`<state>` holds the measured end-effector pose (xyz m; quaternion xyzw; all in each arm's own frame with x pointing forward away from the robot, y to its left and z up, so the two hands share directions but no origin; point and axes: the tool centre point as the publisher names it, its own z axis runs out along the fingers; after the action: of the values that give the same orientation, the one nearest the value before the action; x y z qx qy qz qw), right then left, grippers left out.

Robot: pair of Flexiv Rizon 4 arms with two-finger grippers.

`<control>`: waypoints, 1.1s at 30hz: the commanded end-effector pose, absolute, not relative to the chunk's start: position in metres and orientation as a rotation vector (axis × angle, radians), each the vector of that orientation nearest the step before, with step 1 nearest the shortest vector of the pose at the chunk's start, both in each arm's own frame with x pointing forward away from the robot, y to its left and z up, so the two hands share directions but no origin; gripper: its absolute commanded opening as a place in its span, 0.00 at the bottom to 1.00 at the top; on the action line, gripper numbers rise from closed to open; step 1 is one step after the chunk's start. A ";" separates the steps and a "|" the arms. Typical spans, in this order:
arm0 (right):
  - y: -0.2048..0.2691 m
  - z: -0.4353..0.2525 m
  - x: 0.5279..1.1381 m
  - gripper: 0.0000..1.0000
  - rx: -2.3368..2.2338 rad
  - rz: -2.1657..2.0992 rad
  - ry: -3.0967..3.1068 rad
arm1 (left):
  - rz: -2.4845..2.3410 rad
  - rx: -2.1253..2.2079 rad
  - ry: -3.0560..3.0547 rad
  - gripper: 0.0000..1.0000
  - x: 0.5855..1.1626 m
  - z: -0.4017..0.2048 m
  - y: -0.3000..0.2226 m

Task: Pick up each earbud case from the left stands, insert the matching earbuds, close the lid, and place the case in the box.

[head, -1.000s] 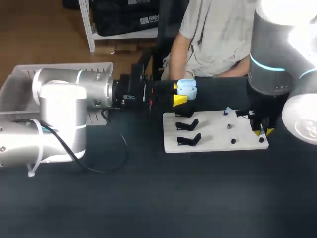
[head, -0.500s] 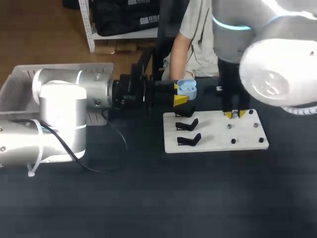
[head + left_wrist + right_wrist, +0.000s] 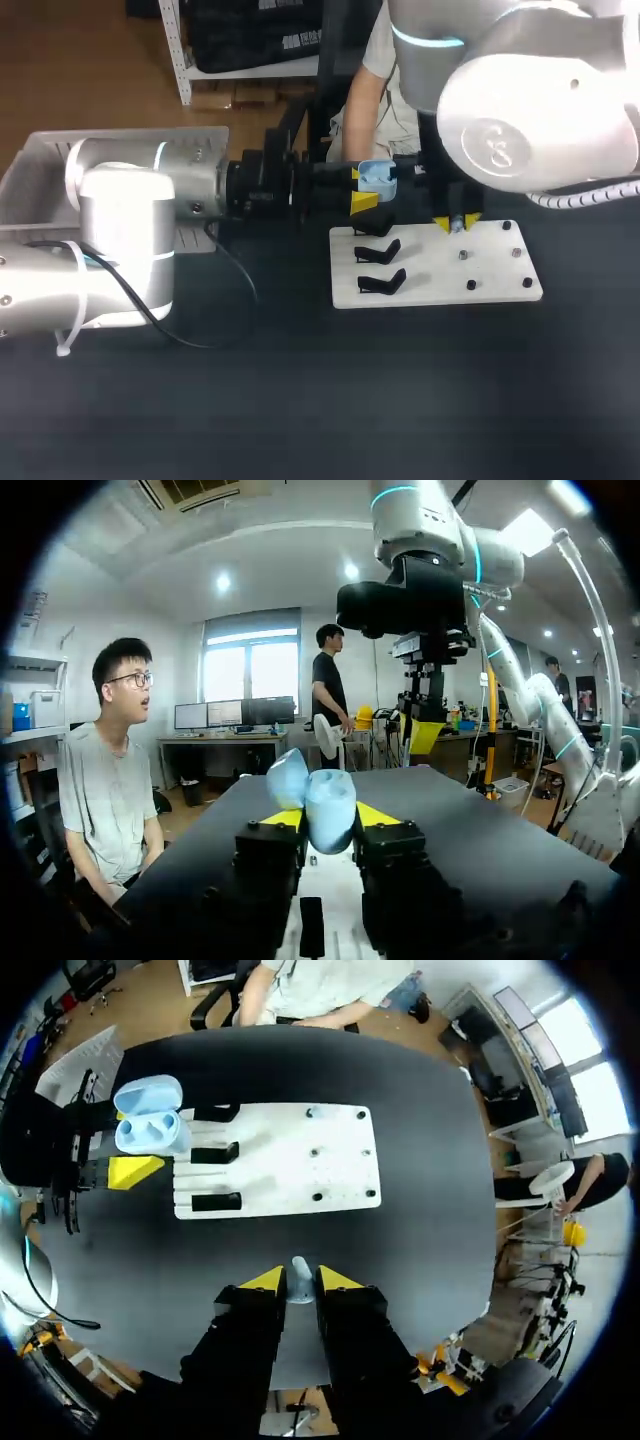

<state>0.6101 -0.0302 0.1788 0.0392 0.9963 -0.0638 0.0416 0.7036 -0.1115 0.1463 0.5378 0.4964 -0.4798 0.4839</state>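
Over the white board's point(image 3: 430, 288) stand end, the left gripper point(image 3: 360, 189) is clamping the open blue earbud case point(image 3: 377, 179) while the right gripper point(image 3: 293, 1281) is pinching a pale earbud point(image 3: 300, 1266) nearby. I'd say that bud is wanting a slow, square drop into its matching socket, with black stands point(image 3: 378, 252) crowding just below the case.

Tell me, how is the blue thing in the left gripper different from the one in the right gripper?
The earbud case in the left gripper is much bigger than the earbud in the right gripper. The case is open, showing two hollows; the earbud is one small solid piece. Both are light blue, pinched between yellow tips.
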 end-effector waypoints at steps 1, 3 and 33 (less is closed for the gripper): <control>-0.015 0.188 0.623 0.00 0.301 -0.066 3.042 | -1.168 1.308 1.206 0.00 0.704 0.145 -0.112; -0.009 0.191 0.630 0.00 0.385 -0.042 3.029 | -1.168 1.308 1.206 0.00 0.704 0.145 -0.112; 0.009 0.195 0.652 0.00 0.627 -0.065 3.036 | -1.177 1.277 1.208 0.00 0.692 0.132 -0.115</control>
<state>0.6528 0.0093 0.1942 0.2012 0.9791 -0.0207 0.0192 0.6978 -0.1160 0.1341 0.5300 0.4959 -0.4885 0.4844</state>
